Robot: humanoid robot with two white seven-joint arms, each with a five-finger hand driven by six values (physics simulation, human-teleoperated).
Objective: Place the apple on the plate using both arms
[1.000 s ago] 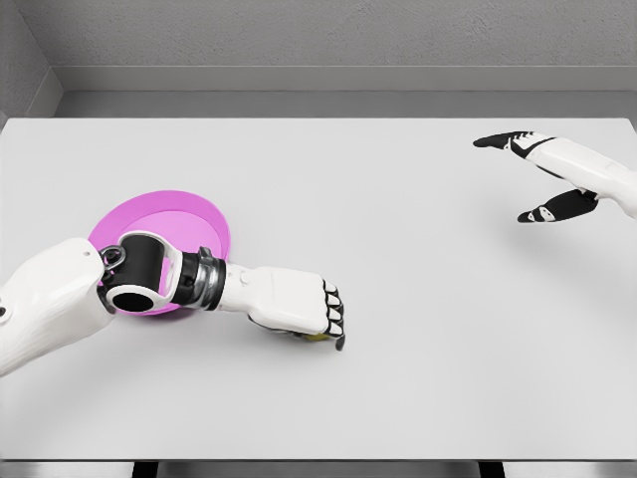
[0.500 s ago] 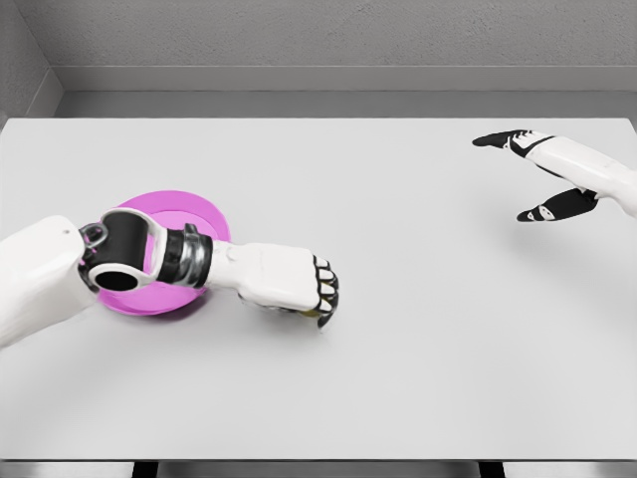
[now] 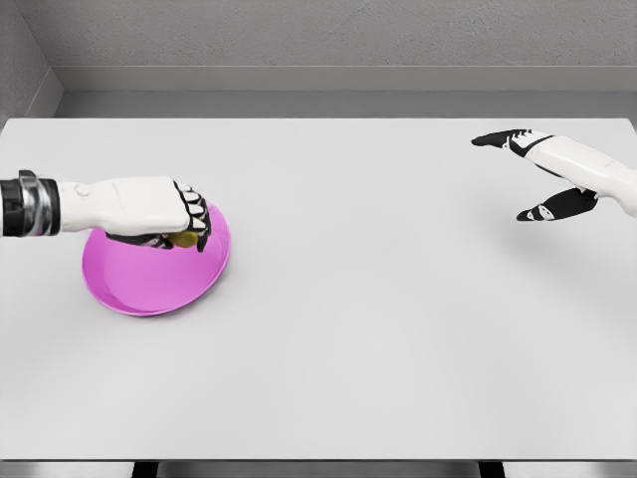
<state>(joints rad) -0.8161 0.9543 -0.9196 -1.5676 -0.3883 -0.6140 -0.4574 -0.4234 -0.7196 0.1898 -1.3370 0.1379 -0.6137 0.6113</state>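
— So, what is the biggest thing before you?

— I see the white table (image 3: 358, 329), wide and flat, running to the grey wall behind it. The pink plate (image 3: 149, 284) lies on it toward my left side, and I place everything else from that plate.

— Where are your arms?

— My left arm reaches in level from the left edge, and my left hand (image 3: 149, 209) sits over the plate's far rim. My right hand (image 3: 542, 179) hangs well apart from the plate, far across the table near the right edge.

— And your fingers?

— On the left they are curled tight around the apple (image 3: 183, 238), of which only a small yellowish patch shows beneath my knuckles, above the plate's far right part. Whether it touches the plate, I cannot tell. On the right, finger and thumb are spread wide, holding nothing.
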